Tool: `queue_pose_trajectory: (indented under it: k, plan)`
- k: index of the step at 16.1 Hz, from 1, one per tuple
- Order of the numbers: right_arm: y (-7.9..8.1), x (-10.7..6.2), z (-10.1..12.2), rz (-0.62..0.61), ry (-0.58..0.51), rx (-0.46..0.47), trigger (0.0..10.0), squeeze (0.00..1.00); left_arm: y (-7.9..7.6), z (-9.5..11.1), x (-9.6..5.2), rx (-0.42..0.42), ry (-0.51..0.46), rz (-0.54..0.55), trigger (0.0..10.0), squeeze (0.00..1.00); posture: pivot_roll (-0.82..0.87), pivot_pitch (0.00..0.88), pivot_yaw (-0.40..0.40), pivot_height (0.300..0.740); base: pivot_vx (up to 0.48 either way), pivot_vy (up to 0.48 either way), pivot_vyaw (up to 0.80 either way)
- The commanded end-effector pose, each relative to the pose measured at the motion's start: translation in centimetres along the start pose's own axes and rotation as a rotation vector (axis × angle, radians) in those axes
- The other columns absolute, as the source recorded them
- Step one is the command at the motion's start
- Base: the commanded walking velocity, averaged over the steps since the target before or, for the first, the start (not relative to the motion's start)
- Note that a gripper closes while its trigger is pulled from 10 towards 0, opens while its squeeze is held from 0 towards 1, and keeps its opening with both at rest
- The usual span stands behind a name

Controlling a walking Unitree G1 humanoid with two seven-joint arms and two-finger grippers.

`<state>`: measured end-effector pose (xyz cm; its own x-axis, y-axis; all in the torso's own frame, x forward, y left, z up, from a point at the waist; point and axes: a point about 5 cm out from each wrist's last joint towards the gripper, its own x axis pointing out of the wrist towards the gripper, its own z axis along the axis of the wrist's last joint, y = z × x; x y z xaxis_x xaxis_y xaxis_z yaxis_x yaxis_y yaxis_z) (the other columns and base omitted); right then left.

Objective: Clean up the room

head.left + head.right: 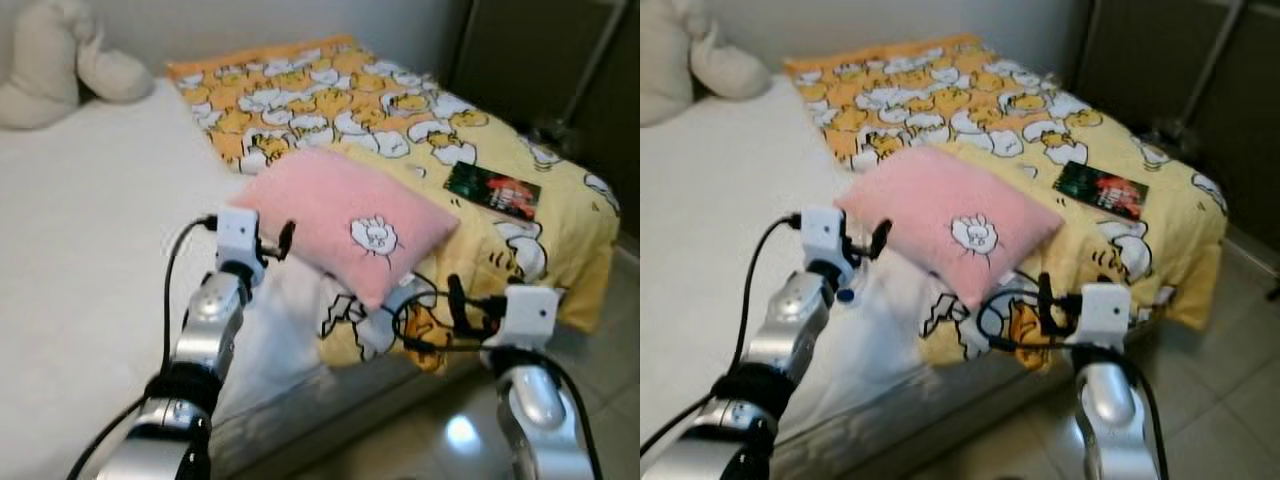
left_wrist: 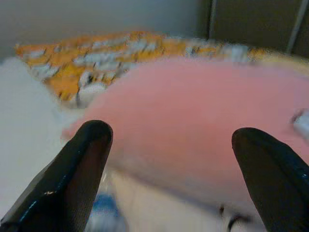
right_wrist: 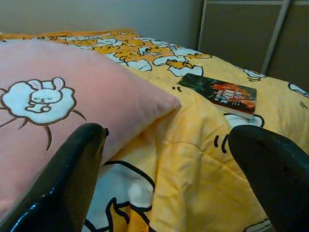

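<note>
We flank the pink pillow (image 1: pixel 345 222) at the bed's (image 1: pixel 90 250) near edge. Left gripper (image 2: pixel 174 159) nearer; right gripper (image 3: pixel 169 169) off its corner. Both gape empty

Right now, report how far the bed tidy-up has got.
Done: nothing looks finished. In hand: the open left gripper and open right gripper flank the pink pillow, neither gripping it. Left: the pillow lies askew on the rumpled yellow blanket, and the book is on it too.

The bed (image 1: pixel 80 260) carried a yellow blanket (image 1: pixel 400 110), with a pink pillow (image 1: pixel 340 215) and a book (image 1: pixel 492 190) beside it on the blanket (plush toy (image 1: pixel 60 60) at the head).
</note>
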<state>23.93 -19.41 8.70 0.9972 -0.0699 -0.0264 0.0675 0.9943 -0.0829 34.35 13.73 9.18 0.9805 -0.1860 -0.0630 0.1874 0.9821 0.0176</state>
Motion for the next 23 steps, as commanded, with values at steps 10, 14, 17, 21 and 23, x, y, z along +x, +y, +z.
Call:
queue_pose_trajectory:
  k: [10,14,17,21,23]
  plan:
    - [0.6,-5.2,-0.8,0.132,0.092,-0.004,10.0,0.00,0.0,4.9,5.0,0.045,0.132,0.212,10.0,0.00,-0.34,0.038,0.062,0.732,0.000,0.000,0.00]
    - [0.5,-5.5,-0.3,0.102,0.079,-0.004,10.0,0.00,0.0,5.3,4.3,-0.078,-0.049,0.080,10.0,0.00,-0.35,0.027,0.108,0.732,0.000,0.000,0.00]
    - [-1.3,-4.7,1.2,-0.049,0.004,0.023,10.0,0.00,1.5,2.8,-2.0,0.008,-0.149,0.001,10.0,0.00,-0.25,0.000,0.095,0.732,0.000,0.000,0.00]
    - [-0.4,-4.6,1.7,-0.015,-0.019,0.034,10.0,0.00,1.2,-0.2,-6.7,0.095,-0.088,-0.037,10.0,0.00,-0.18,0.000,0.055,0.732,0.000,0.000,0.00]
    - [-0.2,-4.7,1.3,0.000,-0.018,0.008,10.0,0.00,0.9,-1.1,-7.9,0.104,-0.057,-0.042,10.0,0.00,-0.18,0.000,0.052,0.732,0.000,0.000,0.00]
